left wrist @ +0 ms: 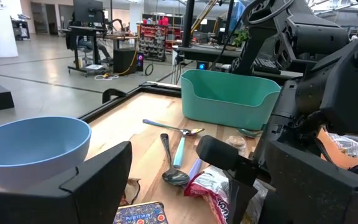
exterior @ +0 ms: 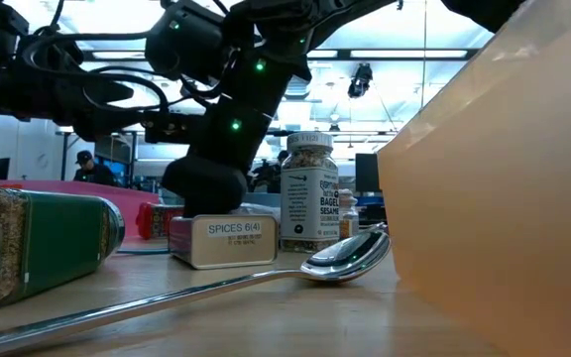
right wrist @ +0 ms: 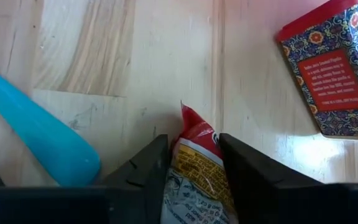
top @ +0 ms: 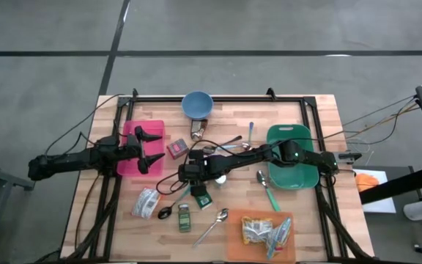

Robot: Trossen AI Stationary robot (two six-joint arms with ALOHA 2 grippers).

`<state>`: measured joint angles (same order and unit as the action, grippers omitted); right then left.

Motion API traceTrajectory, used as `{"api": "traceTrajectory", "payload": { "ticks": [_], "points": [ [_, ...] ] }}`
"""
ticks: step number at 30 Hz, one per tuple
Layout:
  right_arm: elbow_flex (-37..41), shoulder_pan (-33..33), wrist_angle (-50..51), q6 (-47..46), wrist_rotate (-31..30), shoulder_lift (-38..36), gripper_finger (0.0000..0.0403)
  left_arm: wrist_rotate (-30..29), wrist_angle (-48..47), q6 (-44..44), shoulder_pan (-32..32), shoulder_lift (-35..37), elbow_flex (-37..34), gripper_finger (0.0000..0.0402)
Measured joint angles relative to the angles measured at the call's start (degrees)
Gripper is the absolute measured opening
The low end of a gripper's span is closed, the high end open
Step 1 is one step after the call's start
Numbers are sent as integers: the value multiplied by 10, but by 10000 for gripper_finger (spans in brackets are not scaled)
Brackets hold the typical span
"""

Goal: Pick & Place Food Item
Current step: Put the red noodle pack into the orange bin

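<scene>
The right jaws (right wrist: 194,165) stand narrow, their two dark, flat-faced fingers pressed against either side of a crinkly red snack packet (right wrist: 196,168) with yellow and white print, which lies on the pale wood-plank tabletop (right wrist: 104,43) near its middle. Just beside the packet a smooth turquoise plastic handle (right wrist: 39,127) runs slantwise, and a little apart sits a boxy tin (right wrist: 331,74) patterned in dark blue and red with a red panel. Seen from overhead, the right arm reaches from the right edge across a glossy green tub (top: 291,163) with rounded corners to the tabletop's centre. The left jaws (top: 151,150) hang wide open with nothing between them, over a flat pink tray (top: 132,160) near the left edge. Toward the far edge stands a round blue bowl (top: 197,105); toward the near edge lie a shiny metal spoon (top: 215,224) and an orange bin holding crumpled packets. A label-wrapped seasoning jar (exterior: 309,193) stands upright in the low view
</scene>
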<state>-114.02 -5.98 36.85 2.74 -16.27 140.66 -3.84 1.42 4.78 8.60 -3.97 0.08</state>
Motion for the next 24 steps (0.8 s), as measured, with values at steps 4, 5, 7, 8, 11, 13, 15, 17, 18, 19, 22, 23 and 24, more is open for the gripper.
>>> {"api": "traceTrajectory", "payload": {
  "ticks": [4,5,7,8,11,13,15,17,18,19,22,23,24],
  "points": [
    [0,0,0,0,-1,0,106,0,0,0,0,0,0,372],
    [0,0,0,0,-2,0,101,0,0,0,0,0,0,372],
    [0,0,-1,0,-2,0,91,0,0,0,0,0,0,372],
    [0,0,-1,0,-2,0,87,0,0,0,0,0,0,372],
    [0,0,-2,-1,-2,0,74,0,0,0,0,0,0,372],
    [0,0,-2,-1,-2,0,69,0,0,0,0,0,0,372],
    [-4,0,-1,-2,-2,1,67,0,0,0,0,0,0,372],
    [-9,0,1,-2,-2,2,66,0,0,0,0,0,0,372],
    [-11,0,1,-2,-2,2,66,0,0,0,0,0,0,372],
    [-14,0,2,-2,-2,3,66,0,0,0,0,0,0,372],
    [-22,0,5,-2,-1,3,65,0,0,0,0,0,0,372],
    [-24,0,5,-1,-1,3,64,0,0,0,0,0,0,372],
    [-27,0,5,1,-1,3,64,0,0,0,0,0,0,372]
  ]
}}
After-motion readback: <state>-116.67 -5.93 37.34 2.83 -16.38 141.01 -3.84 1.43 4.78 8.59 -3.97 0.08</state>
